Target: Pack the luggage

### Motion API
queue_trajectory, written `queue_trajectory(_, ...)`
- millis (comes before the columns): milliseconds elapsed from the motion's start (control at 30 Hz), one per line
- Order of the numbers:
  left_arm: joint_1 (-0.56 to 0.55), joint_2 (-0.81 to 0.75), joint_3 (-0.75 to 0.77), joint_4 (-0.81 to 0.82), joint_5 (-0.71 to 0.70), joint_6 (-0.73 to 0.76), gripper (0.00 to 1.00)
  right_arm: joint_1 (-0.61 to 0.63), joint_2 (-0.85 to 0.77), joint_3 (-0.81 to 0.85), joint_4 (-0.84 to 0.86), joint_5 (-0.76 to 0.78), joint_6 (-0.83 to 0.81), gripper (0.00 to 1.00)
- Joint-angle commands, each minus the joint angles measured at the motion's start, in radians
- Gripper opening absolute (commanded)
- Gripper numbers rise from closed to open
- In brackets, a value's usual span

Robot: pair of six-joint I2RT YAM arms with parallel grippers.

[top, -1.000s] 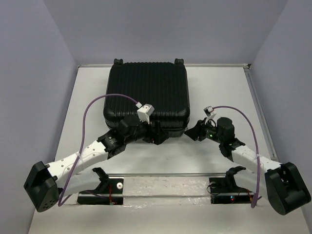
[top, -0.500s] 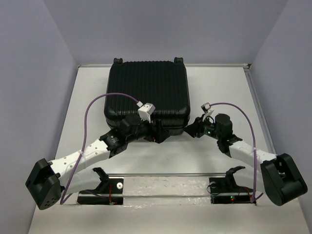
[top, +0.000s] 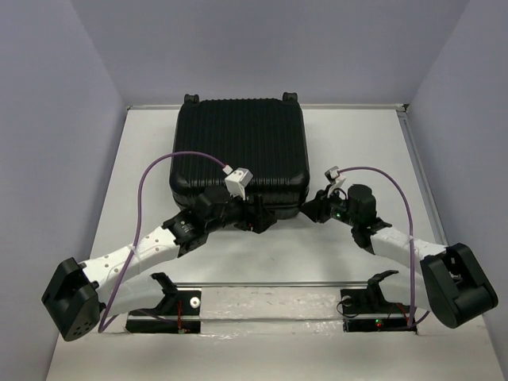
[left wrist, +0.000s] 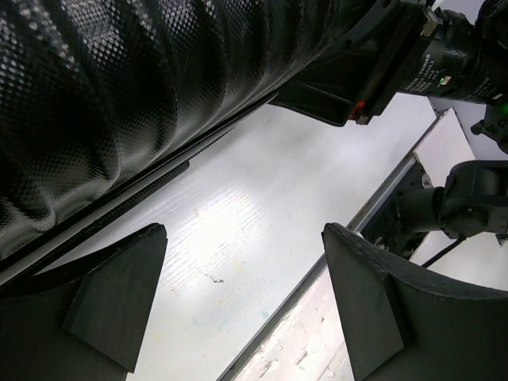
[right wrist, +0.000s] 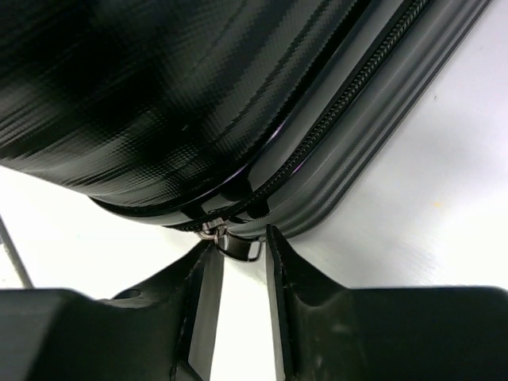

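Note:
The luggage (top: 238, 151) is a large black ribbed suitcase lying flat and closed at the back of the table. Its shell (left wrist: 79, 95) fills the upper left of the left wrist view. My left gripper (top: 255, 217) is at the near edge of the case, with its fingers (left wrist: 244, 238) wide open over bare table and nothing between them. My right gripper (top: 311, 208) is at the near right corner. In the right wrist view its fingers (right wrist: 238, 240) have closed in on the metal zipper pull (right wrist: 242, 249), which hangs from the zip seam (right wrist: 349, 95).
Two black stands (top: 168, 304) (top: 370, 304) sit along the near edge, the bases of my arms. Grey walls close in the table on three sides. White table (top: 373, 151) lies right of the case.
My right arm has moved only slightly and its jaws have narrowed around the zipper pull. The left arm has barely moved.

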Motion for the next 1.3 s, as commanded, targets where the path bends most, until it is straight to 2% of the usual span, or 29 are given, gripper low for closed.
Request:
queue_trajectory(0,0.008,0.0,0.031,0.02,-0.005,-0.006,0.92,0.004,0.008,0.029,0.219,0.07,-0.029,0.27)
queue_trajectory(100,0.008,0.008,0.036,0.025,0.007,-0.003,0.91,0.004,0.002,0.017,0.247,0.091,-0.017,0.2)
queue_trajectory(233,0.008,0.022,0.048,0.033,0.004,0.001,0.9,0.004,-0.003,0.017,0.244,0.07,-0.004,0.07)
queue_trajectory(367,0.008,0.068,0.112,0.069,0.015,0.011,0.9,0.03,-0.024,0.009,0.183,0.07,0.04,0.07)
queue_trajectory(467,0.008,0.147,0.183,0.059,-0.022,0.04,0.9,0.097,-0.046,0.001,0.1,0.111,0.056,0.07)
queue_trajectory(567,0.01,0.224,0.273,0.056,-0.063,0.046,0.91,0.209,-0.093,0.018,-0.053,0.211,0.053,0.07)
queue_trajectory(767,0.011,0.313,0.338,0.099,-0.132,0.037,0.9,0.351,-0.225,-0.012,-0.245,0.294,0.114,0.07)
queue_trajectory(900,0.013,0.371,0.384,0.119,-0.126,0.034,0.9,0.409,-0.247,-0.039,-0.203,0.285,0.201,0.07)
queue_trajectory(1000,0.016,0.413,0.41,0.128,-0.12,0.028,0.9,0.456,-0.182,-0.028,-0.126,0.303,0.241,0.07)
queue_trajectory(1100,0.024,0.425,0.413,0.152,-0.114,0.01,0.89,0.518,-0.063,0.01,0.023,0.355,0.299,0.07)
queue_trajectory(1200,0.036,0.375,0.402,0.154,-0.109,-0.022,0.88,0.527,-0.006,0.03,0.054,0.427,0.335,0.07)
queue_trajectory(1267,0.036,0.268,0.393,0.126,-0.156,-0.009,0.88,0.527,-0.016,0.036,0.011,0.505,0.32,0.07)
